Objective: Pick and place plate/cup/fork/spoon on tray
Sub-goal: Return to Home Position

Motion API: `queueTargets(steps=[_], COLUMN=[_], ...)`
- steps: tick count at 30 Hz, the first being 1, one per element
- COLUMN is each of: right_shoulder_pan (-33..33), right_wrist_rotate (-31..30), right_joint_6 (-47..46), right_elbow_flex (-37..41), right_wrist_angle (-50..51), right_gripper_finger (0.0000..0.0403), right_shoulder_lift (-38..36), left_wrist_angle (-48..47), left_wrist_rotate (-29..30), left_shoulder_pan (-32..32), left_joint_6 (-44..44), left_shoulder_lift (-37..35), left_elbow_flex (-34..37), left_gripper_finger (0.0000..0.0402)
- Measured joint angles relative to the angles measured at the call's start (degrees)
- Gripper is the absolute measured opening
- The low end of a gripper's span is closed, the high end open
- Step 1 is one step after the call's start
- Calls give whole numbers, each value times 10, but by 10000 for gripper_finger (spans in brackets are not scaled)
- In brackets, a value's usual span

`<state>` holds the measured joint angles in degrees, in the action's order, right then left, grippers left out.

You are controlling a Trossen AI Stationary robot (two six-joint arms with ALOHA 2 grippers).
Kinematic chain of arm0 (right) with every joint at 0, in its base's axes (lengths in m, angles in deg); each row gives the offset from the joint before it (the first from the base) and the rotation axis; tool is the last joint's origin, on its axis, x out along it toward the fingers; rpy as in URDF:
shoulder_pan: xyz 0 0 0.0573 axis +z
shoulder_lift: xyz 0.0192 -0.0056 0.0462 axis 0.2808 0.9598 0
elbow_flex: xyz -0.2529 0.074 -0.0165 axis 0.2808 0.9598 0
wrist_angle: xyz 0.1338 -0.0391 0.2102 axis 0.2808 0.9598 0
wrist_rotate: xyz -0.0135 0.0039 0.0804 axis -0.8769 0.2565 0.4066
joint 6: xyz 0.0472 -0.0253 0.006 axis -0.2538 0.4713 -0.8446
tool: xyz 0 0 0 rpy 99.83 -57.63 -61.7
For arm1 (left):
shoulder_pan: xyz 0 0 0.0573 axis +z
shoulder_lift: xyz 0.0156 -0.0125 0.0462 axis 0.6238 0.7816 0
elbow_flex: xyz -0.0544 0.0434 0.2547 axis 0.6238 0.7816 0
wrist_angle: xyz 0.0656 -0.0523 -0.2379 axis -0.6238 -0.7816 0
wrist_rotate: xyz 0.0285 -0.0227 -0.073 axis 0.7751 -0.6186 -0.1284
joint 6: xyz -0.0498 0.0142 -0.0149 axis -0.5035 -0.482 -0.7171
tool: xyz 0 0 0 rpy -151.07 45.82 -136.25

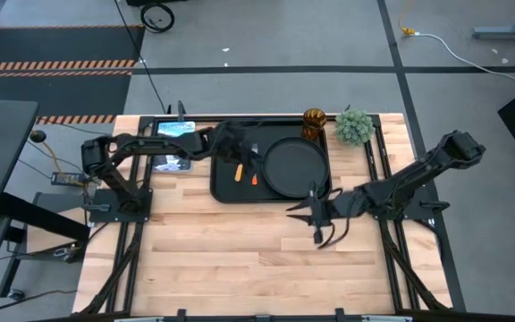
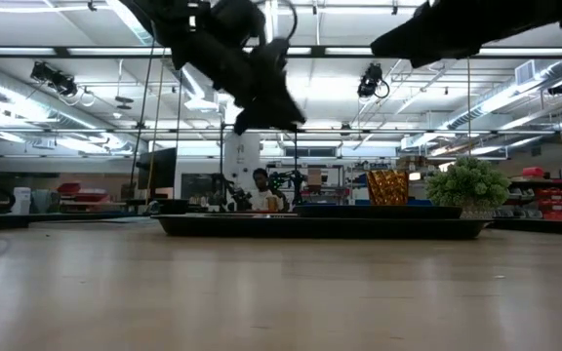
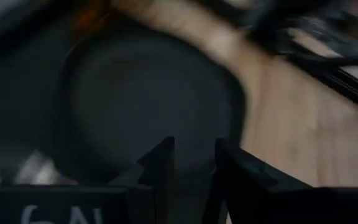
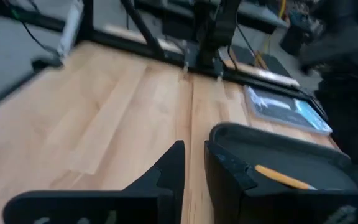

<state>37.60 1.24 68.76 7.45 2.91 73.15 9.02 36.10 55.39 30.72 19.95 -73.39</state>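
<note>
We find the tray (image 1: 223, 190) at the far middle of the surface (image 1: 240, 259), and as far as we can judge it already carries everything the task names; the plate (image 1: 295, 167) lies flat in its right half, the cup (image 1: 315, 122) stands at its far right corner just beside a small green plant (image 1: 354, 126) that sits off the tray, and two orange-handled utensils lie side by side in the left half; we take them for the fork (image 1: 237, 172) and the spoon (image 1: 255, 178), though from above we cannot tell which is which; the right wrist view shows one yellow-orange handle inside the tray's rim; so we judge the placing all but done, with little left beyond clearing the arms away.

The left gripper (image 3: 192, 163) hangs over the tray between the utensils and the plate, raised above them in the low view; its jaws stand part open, and nothing shows between them; they touch nothing that we can see.

The right gripper (image 4: 193, 163) hovers over bare wood near the tray's near right corner; its jaws are close with a narrow slit and hold nothing.

A blue-white picture card (image 1: 173, 131) lies beside the tray's left end, under the left arm.
</note>
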Motion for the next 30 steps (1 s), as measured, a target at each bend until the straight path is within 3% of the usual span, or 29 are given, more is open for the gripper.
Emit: queueTargets(steps=[8, 16, 22, 30], right_shoulder_pan=[-115, -185, -194, -191], right_wrist_rotate=[194, 212, 198, 186], right_joint_6=[-34, -194, -230, -228], right_elbow_flex=[98, 150, 191, 264], right_wrist_angle=[-84, -132, -127, -135], right_gripper_finger=[27, 4, 11, 7], right_shoulder_lift=[-136, -223, -305, -411], left_wrist_angle=[122, 125, 128, 121], left_wrist_rotate=[-24, -60, -134, -141], left_shoulder_pan=[-23, -20, -23, -32], left_joint_6=[245, 396, 407, 280], left_shoulder_lift=[0, -37, -75, -123], left_elbow_flex=[0, 0, 0, 0], left_gripper_finger=[125, 125, 125, 125])
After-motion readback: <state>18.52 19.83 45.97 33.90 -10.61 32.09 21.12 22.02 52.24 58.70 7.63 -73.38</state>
